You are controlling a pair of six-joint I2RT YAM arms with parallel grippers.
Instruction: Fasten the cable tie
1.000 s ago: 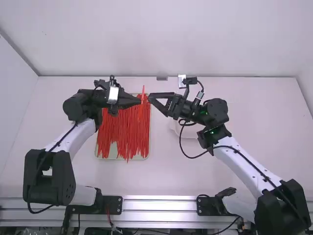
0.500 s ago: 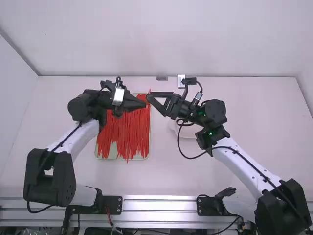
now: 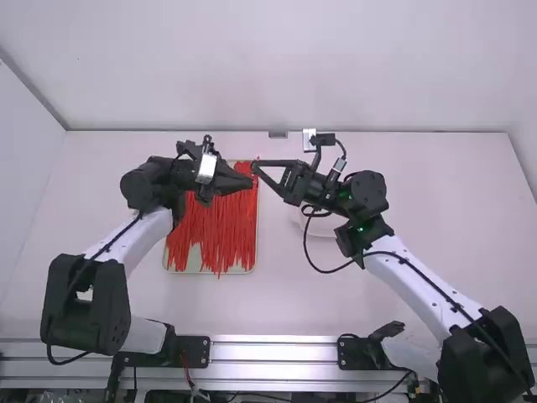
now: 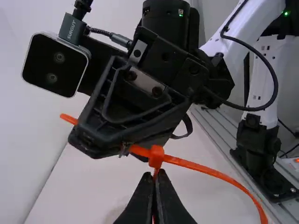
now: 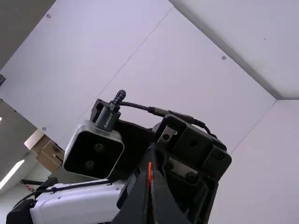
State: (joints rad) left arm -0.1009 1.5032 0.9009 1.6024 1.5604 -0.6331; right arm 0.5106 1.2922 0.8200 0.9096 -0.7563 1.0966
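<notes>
Tie (image 4: 155,155) is red-orange and held up in the air between both grippers, over the far right corner of the tray (image 3: 255,243), clear of the worktop (image 3: 436,193). We see the left gripper (image 4: 153,177) clenched on it, fingers pressed together right under the tie's small square head. The right gripper (image 5: 149,175) is clenched on it too, with a thin red sliver of strap pinched between its fingers.

In the left wrist view, the strap runs one way from the head into the right gripper's tip and comes out the other side as a short stub. The other way, a long free end curves off and hangs loose. We cannot tell whether the strap is threaded through the head or just passes beside it.

In the high view the two grippers meet tip to tip, a little left of the worktop's middle. The left arm comes in from the left and the right arm from the right, both held roughly level. Each wrist view faces the other arm's gripper, which carries a grey camera (image 4: 55,64).

A pile of loose red ties (image 3: 214,227) lies on the tray, strands lined up lengthwise, with some ends spilling over the near edge. We note the tray is flat and beige, and the left gripper is above its far end.
</notes>
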